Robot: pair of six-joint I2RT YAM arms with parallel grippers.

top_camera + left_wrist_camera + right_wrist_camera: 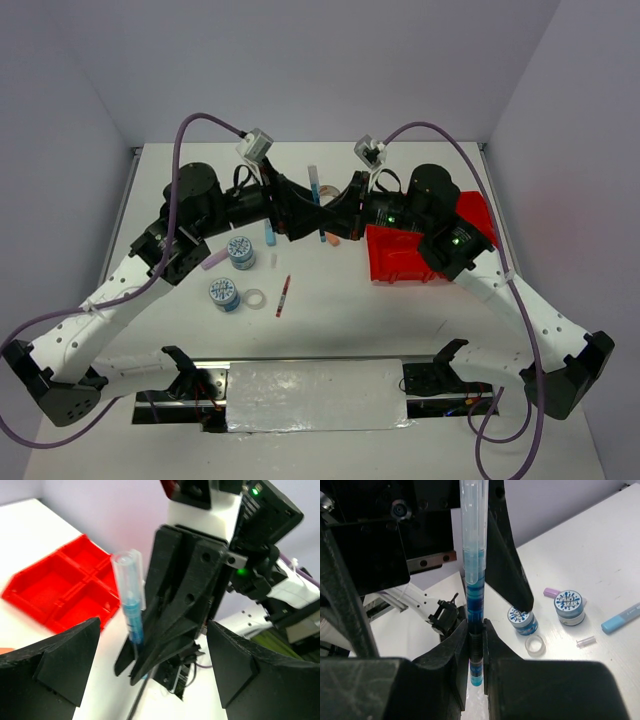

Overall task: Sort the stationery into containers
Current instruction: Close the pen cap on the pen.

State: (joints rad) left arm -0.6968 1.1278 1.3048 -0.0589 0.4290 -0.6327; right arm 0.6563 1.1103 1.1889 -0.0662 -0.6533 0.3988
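Red pen [283, 296] lies nearest on the worktop [330, 310], long axis roughly near-to-far, slightly slanted. Just left of it sit the small clear tape ring [255, 298] and one patterned tape roll [224, 294]. Farther back are the second roll [240, 251] and the lilac marker [214, 260]. Right of centre stands the red bin [415, 255]. Beyond, the light-blue marker [269, 233] and orange marker [331, 240] lie near where the arms meet. There the right hand [476, 635] is clamped on the blue pen [474, 580], raised off the worktop. The left hand [155, 630] stands wide apart around both, touching nothing. Pen axis runs near-to-far in the top view, clear end farthest; it is nearly upright in the left wrist view.
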